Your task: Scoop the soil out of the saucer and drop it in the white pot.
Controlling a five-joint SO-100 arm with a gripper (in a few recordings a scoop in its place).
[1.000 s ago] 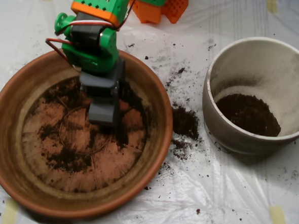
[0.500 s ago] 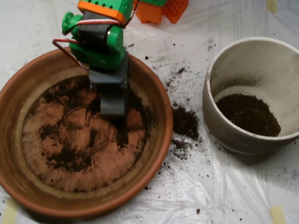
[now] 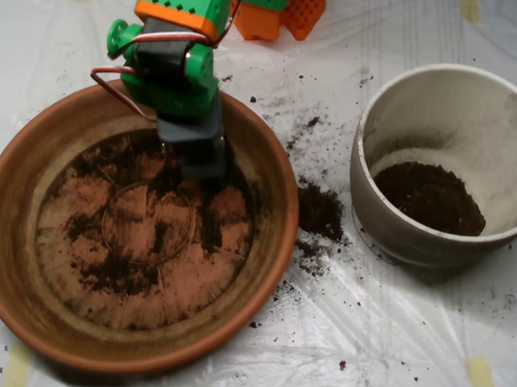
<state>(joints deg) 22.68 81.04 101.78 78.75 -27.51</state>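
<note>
The soil (image 3: 122, 273) is lying mostly as thin dark patches and small clumps on the bottom of the saucer (image 3: 13, 266), with much orange-brown floor showing between the patches, especially in the middle and lower right. The saucer is sitting at the left of the overhead view, and its thick rim is standing free on all sides except at the top, where the arm is crossing over it. The grey scoop (image 3: 195, 150) is pointing down into the upper part of the saucer, just inside the rim, and its tip is seeming to touch the soil there, though the dark shadow is making this hard to confirm. The green and orange arm (image 3: 175, 48) is covering the scoop from above, so I cannot tell if its two halves are apart or together. To the right of the saucer, a small spilled heap of soil (image 3: 319, 210) is lying on the white plastic sheet (image 3: 390, 342), between the saucer and the white pot (image 3: 388, 228). The pot is standing well apart from the scoop, is holding a dark layer of soil at its bottom, and its right edge is being cut off by the picture border.
</note>
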